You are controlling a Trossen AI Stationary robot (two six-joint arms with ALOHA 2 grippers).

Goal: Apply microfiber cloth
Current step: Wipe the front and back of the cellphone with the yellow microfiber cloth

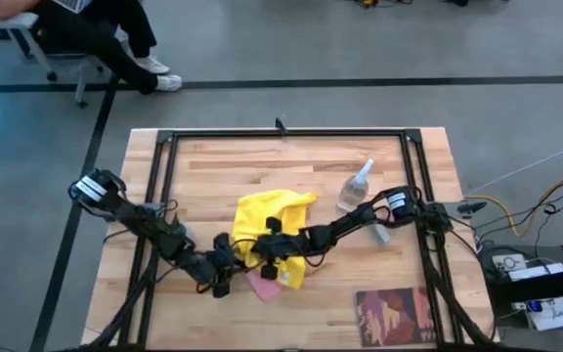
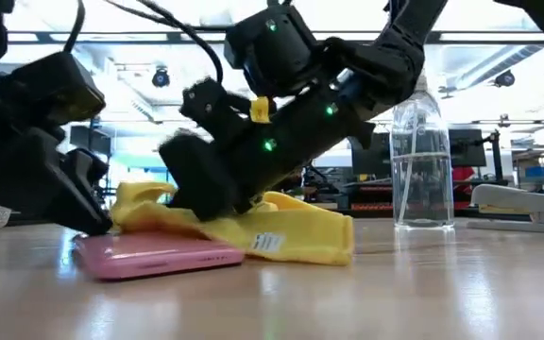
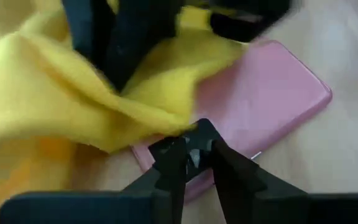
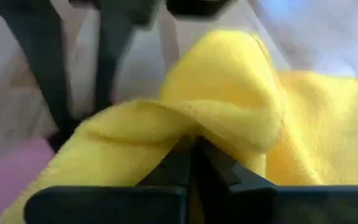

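Observation:
The yellow microfiber cloth [image 1: 274, 217] lies bunched at the table's middle, its near part draped over a pink phone [image 1: 265, 285] that lies flat on the wood. My right gripper [image 1: 274, 252] reaches in from the right and is shut on the cloth [image 4: 229, 93]. My left gripper [image 1: 225, 274] comes from the left, shut, its tips at the phone's end [image 3: 194, 152]. In the low view the cloth [image 2: 296, 234] covers the far part of the phone [image 2: 159, 255]. My left gripper's shut fingertips [image 3: 173, 163] rest on the pink phone's end edge [image 3: 166, 186], coming slanting down from the table's left. The phone lies flat on the table. My right gripper pinches a raised fold of the cloth [image 4: 185, 124] between its two fingers, slanting down from the table's right. The fold humps over the fingertips. The rest of the cloth lies slack on the table and over the phone.
A clear spray bottle [image 1: 356, 186] stands upright just right of the cloth, close beside my right arm. A dark red book [image 1: 394, 315] lies at the near right edge. A black frame [image 1: 281, 134] rims the table. A seated person [image 1: 96, 34] is beyond the far left corner.

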